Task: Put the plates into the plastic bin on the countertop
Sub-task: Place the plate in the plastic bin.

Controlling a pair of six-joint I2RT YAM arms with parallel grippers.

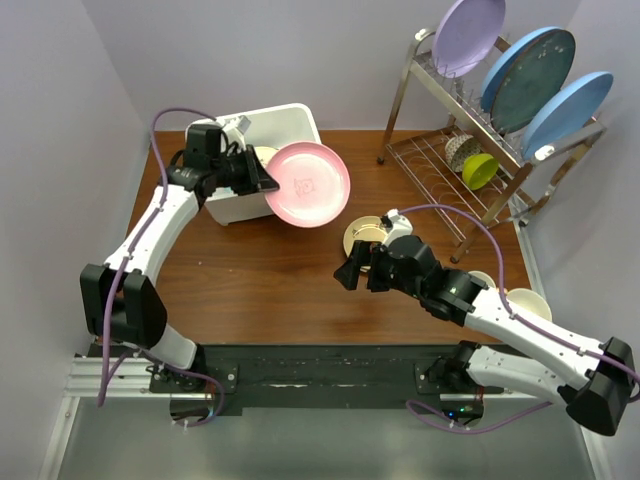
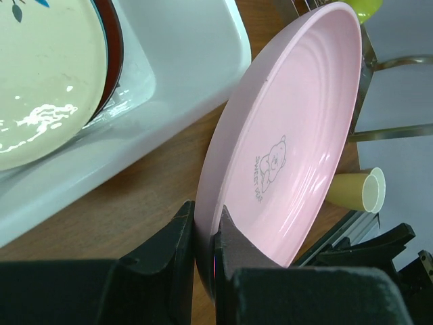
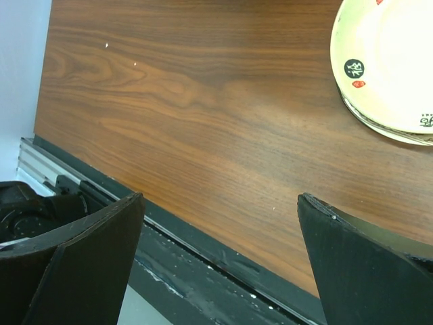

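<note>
Pink plate: the pink plate [image 2: 291, 135] hangs tilted on edge above the wood, just outside the near side wall of the bin and not yet in it.
Left jaws: closed on the pink plate's lower rim, one on each face.
Plastic bin: the plastic bin [image 1: 293, 122] stands at the far left of the table [image 1: 270, 280]. A cream plate [image 2: 40, 81] leans inside it with a dark red rim showing behind, and I can't tell whether that is one plate or two.
Left on the table: a patterned plate [image 3: 389, 61] lies flat beside the right arm, and a pale dish [image 1: 528, 300] sits partly hidden behind that arm.
Right jaws: spread wide and empty, well above bare wood near the front edge.
Progress: I'd say it is underway. The bin has a start, the pink one is next, and at least two wait.
</note>
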